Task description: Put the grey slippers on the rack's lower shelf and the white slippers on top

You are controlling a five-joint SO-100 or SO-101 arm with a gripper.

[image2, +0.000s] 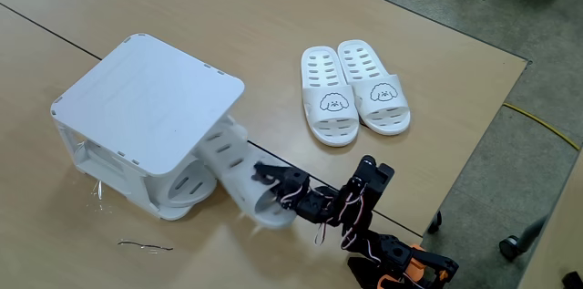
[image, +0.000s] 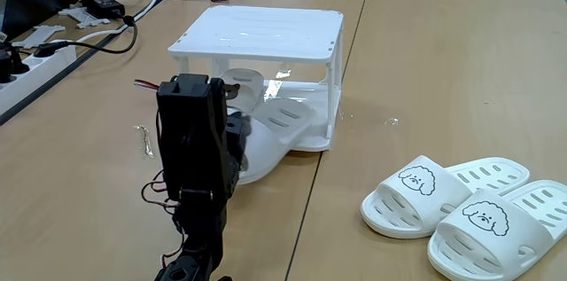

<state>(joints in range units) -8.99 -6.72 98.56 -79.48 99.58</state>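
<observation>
Pincer [image2: 264,178] clamps the light grey rubber slipper [image2: 239,172] at its strap end. Push it straight along the white plastic rack's [image2: 146,98] glossy bottom tray [image: 306,108], beside its mate [image2: 182,182].

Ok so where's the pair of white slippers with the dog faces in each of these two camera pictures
A fixed view: the white slippers lie in the lower right corner, side by side on the table, to the right of the rack.
Another fixed view: the white slippers lie upper centre right, toes toward the arm, right of the rack.
Shared landmark: the rack's smooth white top.
</observation>
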